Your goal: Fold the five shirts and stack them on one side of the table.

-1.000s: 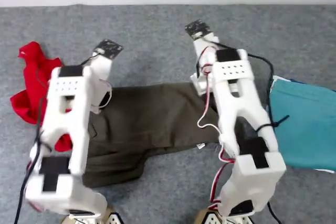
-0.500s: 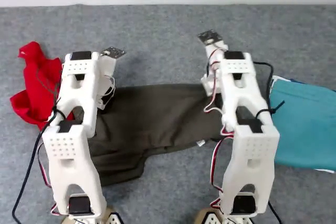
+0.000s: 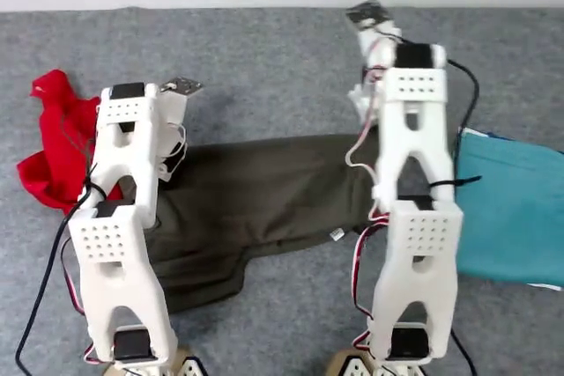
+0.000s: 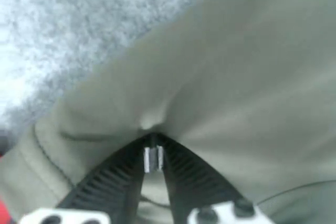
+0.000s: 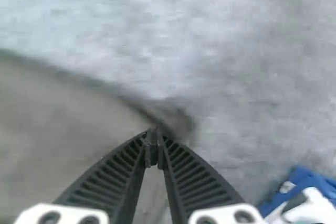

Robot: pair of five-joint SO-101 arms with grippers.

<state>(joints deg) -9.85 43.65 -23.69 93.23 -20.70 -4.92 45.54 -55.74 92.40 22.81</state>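
An olive shirt (image 3: 256,200) lies spread across the middle of the grey table. My left gripper (image 4: 153,157) is shut on a pinch of its cloth near the left edge, and the fabric (image 4: 236,77) puckers at the tips. My right gripper (image 5: 152,151) is shut on the far right corner of the same shirt (image 5: 52,119), right at the cloth's edge. In the high view the left arm (image 3: 123,173) stands over the shirt's left end. The right arm (image 3: 410,129) stretches out over its right end.
A crumpled red shirt (image 3: 57,138) lies at the table's left, just beside the left arm. A flat teal shirt (image 3: 511,209) lies at the right, close to the right arm. Bare grey table (image 3: 256,68) extends beyond the olive shirt.
The right arm has stretched farther away across the table, drawing the shirt's right corner with it. The left arm came down a second ago and has since kept nearly still.
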